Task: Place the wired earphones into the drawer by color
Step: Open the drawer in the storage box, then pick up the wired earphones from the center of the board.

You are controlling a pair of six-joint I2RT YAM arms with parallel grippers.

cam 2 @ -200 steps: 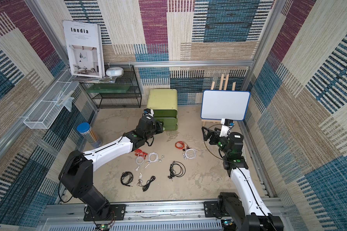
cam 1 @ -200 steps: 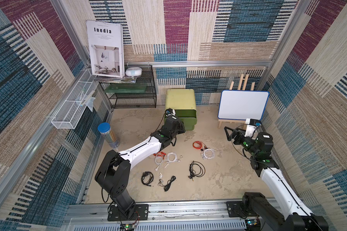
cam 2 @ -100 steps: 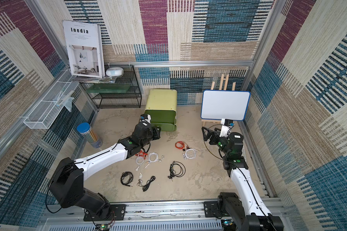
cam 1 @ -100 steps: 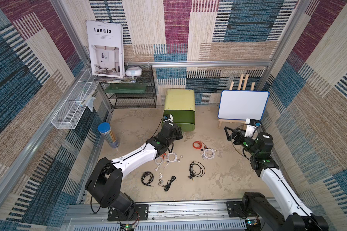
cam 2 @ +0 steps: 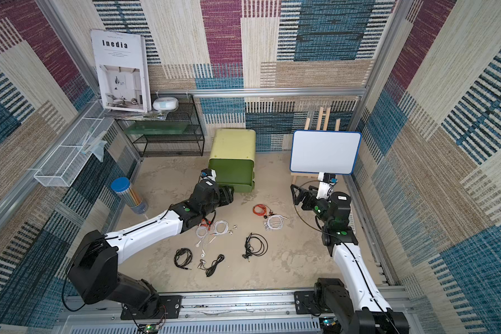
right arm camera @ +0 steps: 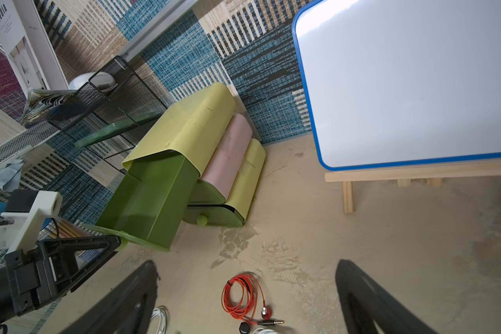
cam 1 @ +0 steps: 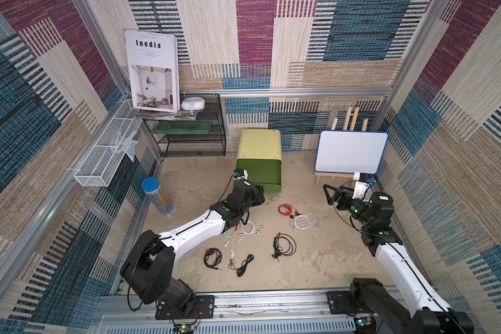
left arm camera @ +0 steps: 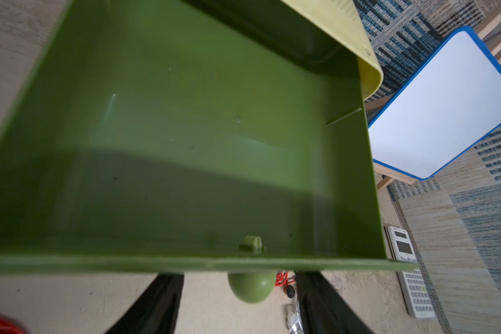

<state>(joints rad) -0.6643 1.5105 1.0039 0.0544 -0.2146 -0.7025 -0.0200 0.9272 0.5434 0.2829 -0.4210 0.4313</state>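
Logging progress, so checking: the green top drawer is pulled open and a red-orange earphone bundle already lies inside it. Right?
No. The green top drawer is pulled open, but the left wrist view shows it empty; the red-orange earphone bundle lies outside it.

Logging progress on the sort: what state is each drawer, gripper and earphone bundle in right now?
Top drawer: pulled out, empty.
Lower drawer: pushed in.
Left gripper: open, fingers either side of the knob, not touching it.
Right gripper: open, empty.
Wired earphones: coiled, lying outside the drawer.
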